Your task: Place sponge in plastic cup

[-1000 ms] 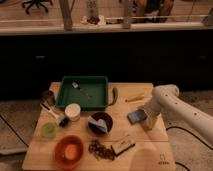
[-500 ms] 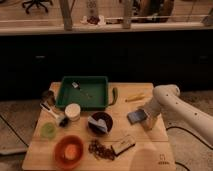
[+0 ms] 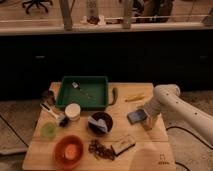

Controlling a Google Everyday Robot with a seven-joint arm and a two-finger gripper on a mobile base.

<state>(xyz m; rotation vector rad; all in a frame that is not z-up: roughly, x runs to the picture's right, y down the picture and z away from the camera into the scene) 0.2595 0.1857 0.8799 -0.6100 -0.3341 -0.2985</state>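
Note:
The blue-grey sponge [image 3: 136,116] is at the right middle of the wooden table [image 3: 150,155], slightly tilted. My gripper [image 3: 148,121] is right beside it on its right side, at the end of the white arm [image 3: 170,100], and seems to touch it. A pale green plastic cup [image 3: 48,131] stands at the front left. A white cup [image 3: 73,111] stands near it, in front of the green tray.
A green tray [image 3: 83,93] with a utensil sits at the back. A dark bowl [image 3: 100,122], an orange bowl [image 3: 69,150], a tan block with a dark top [image 3: 123,145] and brown bits [image 3: 100,149] are at the front. A green item [image 3: 114,95] and a yellow one [image 3: 135,97] lie near the back edge.

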